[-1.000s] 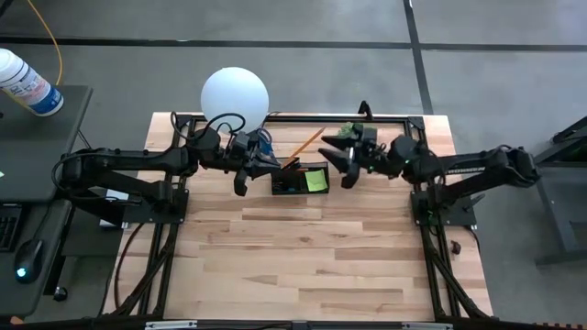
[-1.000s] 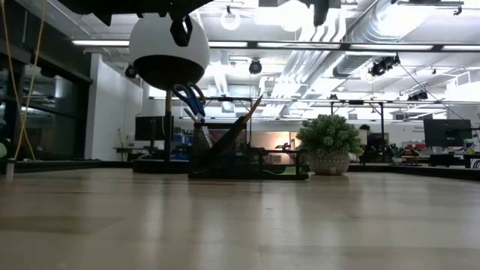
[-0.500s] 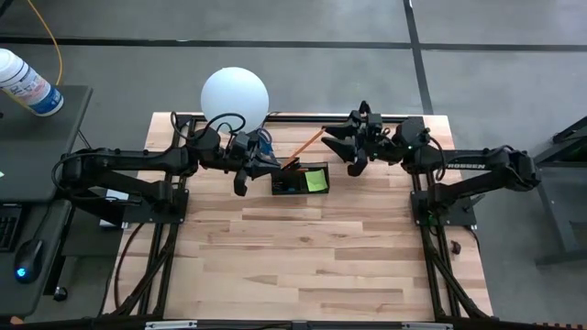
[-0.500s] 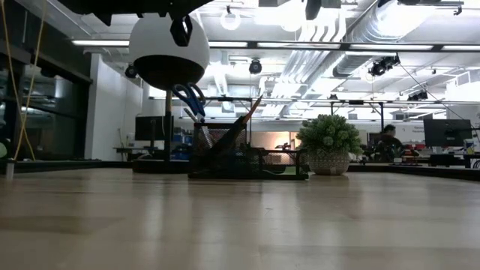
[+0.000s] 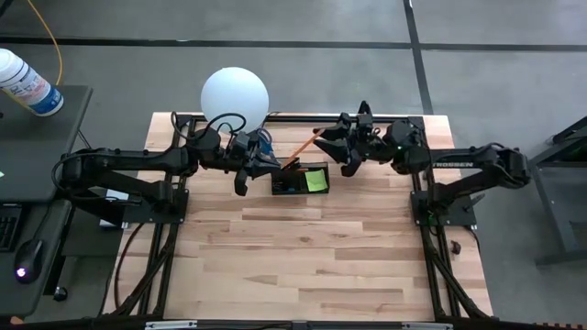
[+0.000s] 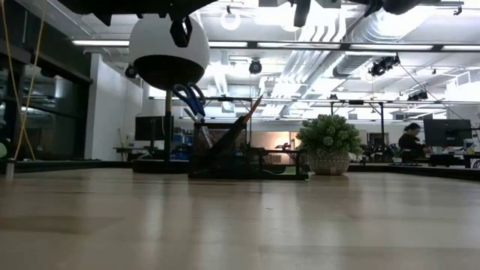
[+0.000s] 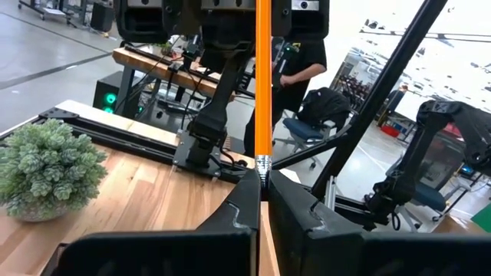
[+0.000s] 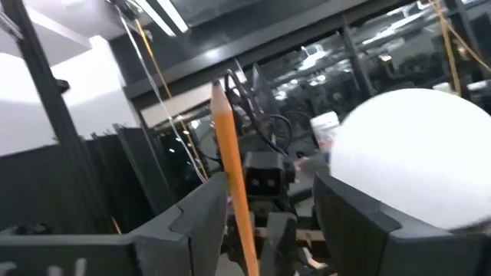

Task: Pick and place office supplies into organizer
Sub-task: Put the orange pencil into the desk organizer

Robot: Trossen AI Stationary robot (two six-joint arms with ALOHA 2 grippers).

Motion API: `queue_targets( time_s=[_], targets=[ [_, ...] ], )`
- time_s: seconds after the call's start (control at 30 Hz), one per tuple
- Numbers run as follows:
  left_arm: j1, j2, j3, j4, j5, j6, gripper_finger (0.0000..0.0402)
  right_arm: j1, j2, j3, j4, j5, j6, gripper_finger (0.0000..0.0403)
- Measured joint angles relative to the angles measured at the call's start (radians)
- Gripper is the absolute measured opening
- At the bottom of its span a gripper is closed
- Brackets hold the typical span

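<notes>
The desk [image 5: 303, 247] is pale butcher-block wood with a black frame along its edges, set on a grey floor crossed by dark lines. Beyond it, seen from desk height, lies a big open workshop with strip lights, ceiling ducts and monitors; one person [image 6: 410, 139] sits far off at the right.

At the back of the desk stand one white globe lamp [image 5: 235, 93] and one small potted plant [image 6: 329, 144]. Between the two arms sits one black organizer [image 5: 300, 178]. In it I count one lime-green sticky-note pad [image 5: 316, 181] and one pair of blue-handled scissors [image 6: 189, 98] standing at its left end; one orange pencil [image 5: 303, 147] is held above it by the left end effector. Dark pens inside cannot be counted.

The left end effector [image 5: 253, 170] hangs just beside the organizer's left end, fingers pinched together at the pencil's lower end. The right end effector [image 5: 334, 147] hovers at the pencil's upper tip, fingers spread wide with the pencil between them, not gripping it.

One white bottle [image 5: 27, 82] stands on a side stand at far left.
</notes>
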Motion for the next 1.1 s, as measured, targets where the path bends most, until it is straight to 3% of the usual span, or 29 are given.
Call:
queue_targets(
  time_s=[0.2, 0.5, 0.9, 1.1],
  targets=[
    [0.0, 0.0, 0.0, -0.001, 0.0, 0.0, 0.0, 0.0, 0.047, 0.0, 0.134, -0.029, 0.042, 0.0171],
    [0.0, 0.0, 0.0, -0.001, -0.001, -0.001, 0.0, 0.0, 0.066, 0.0, 0.16, -0.03, 0.047, 0.0147],
    [0.0, 0.0, 0.0, -0.001, -0.003, -0.002, 0.0, 0.0, 0.066, 0.0, 0.175, -0.026, 0.005, 0.0015],
    [0.0, 0.0, 0.0, -0.002, -0.002, -0.002, 0.0, 0.0, 0.066, 0.0, 0.174, -0.027, 0.0, 0.0024]
  ],
)
